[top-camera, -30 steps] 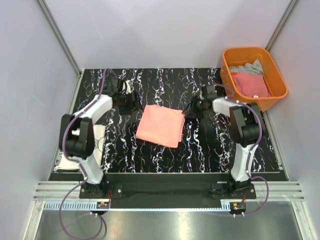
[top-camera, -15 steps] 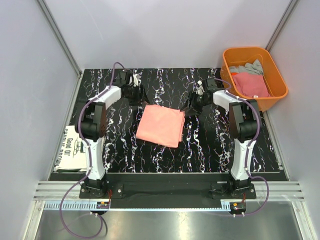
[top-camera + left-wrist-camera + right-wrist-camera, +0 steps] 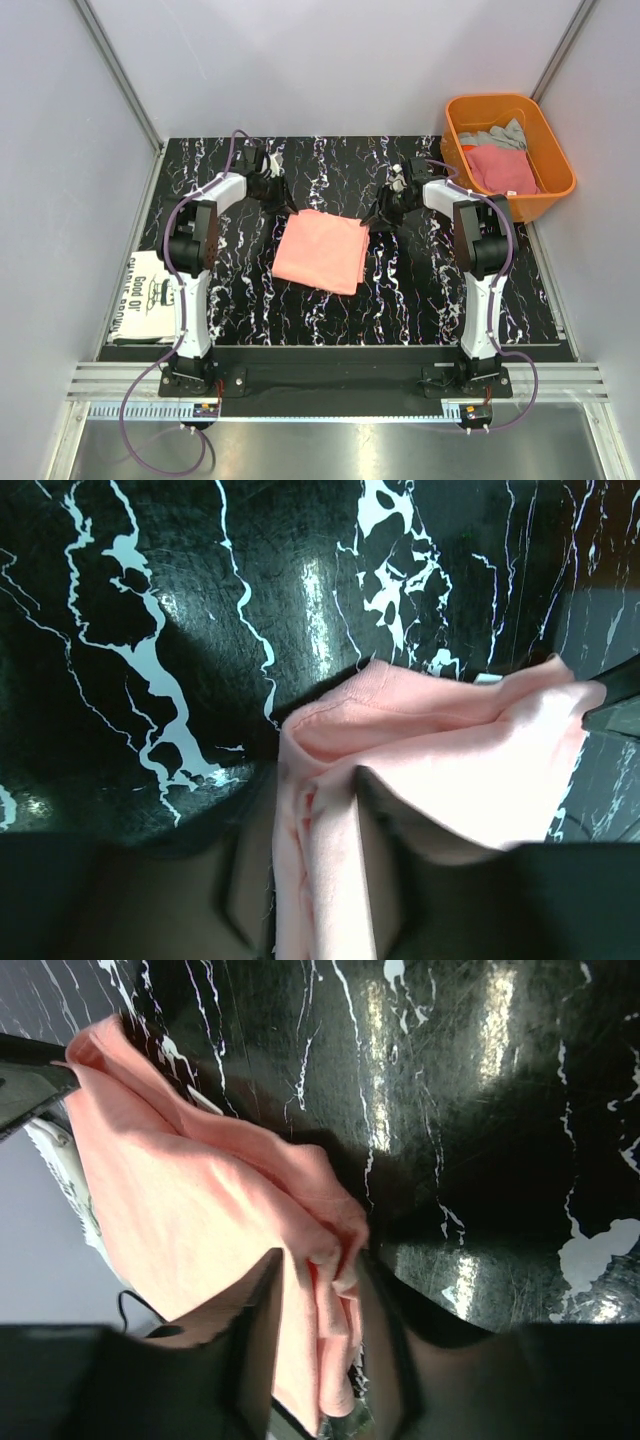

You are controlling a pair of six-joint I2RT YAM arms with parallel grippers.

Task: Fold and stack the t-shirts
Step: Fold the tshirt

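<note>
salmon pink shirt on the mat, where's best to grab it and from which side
The salmon-pink shirt lies flat, folded; its layered far corners bunch up, so pinch those: left end effector from the left, right end effector from the right.

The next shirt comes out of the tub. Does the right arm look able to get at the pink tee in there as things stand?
Probably not yet: the right gripper is just closing on a corner of the salmon t-shirt. Once released, the orange tub sits open-topped beside it, pink tee on top.
</note>
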